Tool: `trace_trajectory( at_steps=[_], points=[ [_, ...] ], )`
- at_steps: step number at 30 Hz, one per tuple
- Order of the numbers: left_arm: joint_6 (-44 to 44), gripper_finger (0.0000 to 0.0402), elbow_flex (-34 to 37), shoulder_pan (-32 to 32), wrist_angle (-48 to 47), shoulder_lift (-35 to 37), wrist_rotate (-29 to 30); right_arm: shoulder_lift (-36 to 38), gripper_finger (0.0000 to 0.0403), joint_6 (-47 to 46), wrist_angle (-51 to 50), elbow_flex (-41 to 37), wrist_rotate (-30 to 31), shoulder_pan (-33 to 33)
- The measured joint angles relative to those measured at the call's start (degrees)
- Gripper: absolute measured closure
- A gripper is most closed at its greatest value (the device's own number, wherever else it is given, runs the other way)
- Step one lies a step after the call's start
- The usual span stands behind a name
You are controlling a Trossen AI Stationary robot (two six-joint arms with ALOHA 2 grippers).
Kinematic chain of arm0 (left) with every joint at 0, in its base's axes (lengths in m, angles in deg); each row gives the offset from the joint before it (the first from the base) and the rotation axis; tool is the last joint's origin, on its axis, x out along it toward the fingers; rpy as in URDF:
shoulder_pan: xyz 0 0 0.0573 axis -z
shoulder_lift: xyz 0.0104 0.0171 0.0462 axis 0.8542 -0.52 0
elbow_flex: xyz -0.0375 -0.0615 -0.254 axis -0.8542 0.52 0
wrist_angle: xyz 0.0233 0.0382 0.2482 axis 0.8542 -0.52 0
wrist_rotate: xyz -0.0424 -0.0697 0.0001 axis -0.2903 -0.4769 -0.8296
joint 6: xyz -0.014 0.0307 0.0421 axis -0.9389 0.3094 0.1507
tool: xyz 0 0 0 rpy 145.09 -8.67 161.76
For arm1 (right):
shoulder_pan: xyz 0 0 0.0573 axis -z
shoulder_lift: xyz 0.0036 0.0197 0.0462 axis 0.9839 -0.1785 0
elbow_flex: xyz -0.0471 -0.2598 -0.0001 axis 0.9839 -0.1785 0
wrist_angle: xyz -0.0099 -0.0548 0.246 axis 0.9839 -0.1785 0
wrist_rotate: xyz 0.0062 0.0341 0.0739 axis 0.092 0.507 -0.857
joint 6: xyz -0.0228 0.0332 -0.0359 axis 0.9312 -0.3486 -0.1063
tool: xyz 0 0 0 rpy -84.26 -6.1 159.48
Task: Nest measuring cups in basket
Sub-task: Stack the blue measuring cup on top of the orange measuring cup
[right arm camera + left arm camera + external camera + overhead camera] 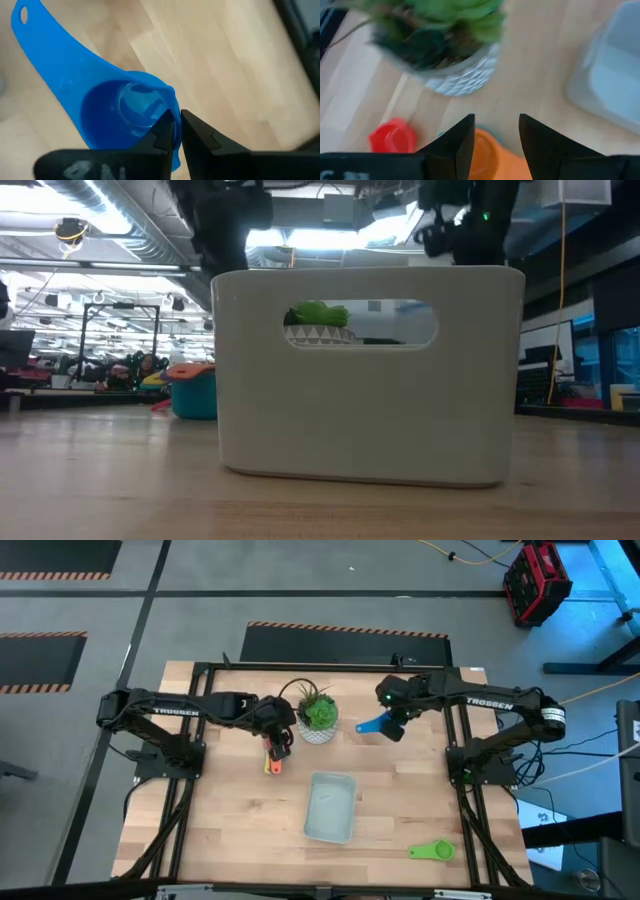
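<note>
- Pinching the wall of the blue measuring cup [107, 107] is how I hold it in my right gripper [175, 131]: the fingers are nearly shut, one inside the bowl and one outside, so the cup hangs with its flat handle sticking out to the side. I judge that this rim grip leaves the bowl free to drop over another cup.
- Seen from above, the right gripper [398, 720] and its cup are beyond the basket [331, 807], on the far right side of it and well apart from it.
- My left gripper [496, 137] hovers with its fingers partly open above an orange cup [485, 155]; I cannot tell whether the fingers touch it. A red cup [393, 136] lies just beside it.
- Relative to the basket, that cluster is beyond it on the far left, near the white plant pot [318, 718].
- The basket looks empty in the overhead view, so by my reckoning nothing is nested in it yet.
- A green cup [432, 851] lies on the table [230, 830] on the basket's near right side, untouched.
</note>
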Motion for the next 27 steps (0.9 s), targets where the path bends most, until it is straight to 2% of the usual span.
trace_trajectory(
  at_steps=[7,14,19,27],
  points=[
    [-2.06,0.0255,0.0,3.72,8.05,-0.02,-6.39,0.04,0.0366,6.83,3.35,3.99,0.78,-4.99],
    [-10.58,0.0255,0.0,6.09,18.31,-0.02,-12.5,-0.94,0.0366,13.99,9.76,4.02,6.99,-11.31],
    [-15.6,0.0255,-0.02,7.26,22.37,-0.04,-12.22,-2.16,0.0366,18.63,16.65,4.02,9.51,-15.21],
    [-17.12,0.0255,-0.02,9.16,23.21,-0.07,-6.66,-2.91,0.0366,21.45,25.51,4.02,9.59,-18.61]
  ],
)
